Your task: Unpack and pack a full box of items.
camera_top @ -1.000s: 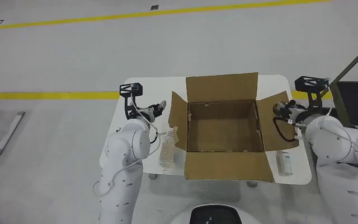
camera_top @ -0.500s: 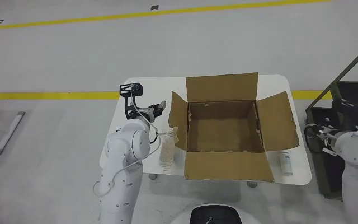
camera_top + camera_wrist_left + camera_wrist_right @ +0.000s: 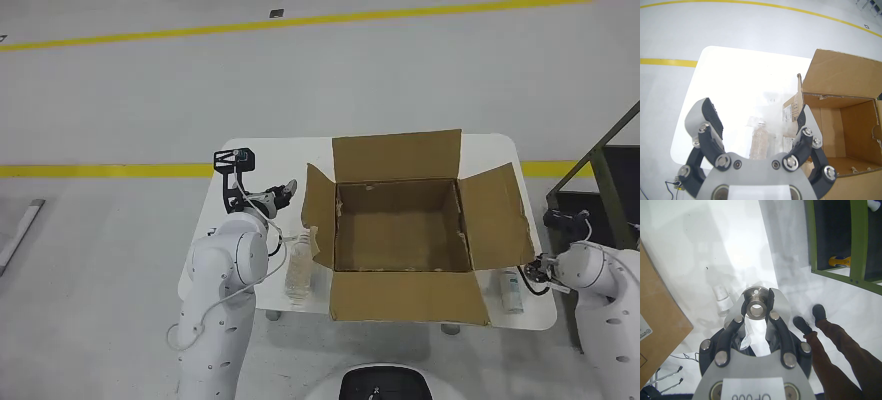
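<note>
Right wrist view is showing my right fingers (image 3: 771, 301) clamping a metal bushing (image 3: 755, 306) by its neck over the bench (image 3: 725, 247) edge beside the box (image 3: 662, 298), which I am judging heavy, rigid and slick, while my left fingers (image 3: 712, 113) are hanging open.

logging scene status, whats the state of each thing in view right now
cardboard box, open, flaps spread, empty inside
plastic bottle, lying on the table beside the box's left flap
small clear bottle, lying on the table by the box's right flap
left gripper, open, empty
right gripper, shut on metal fitting
</note>
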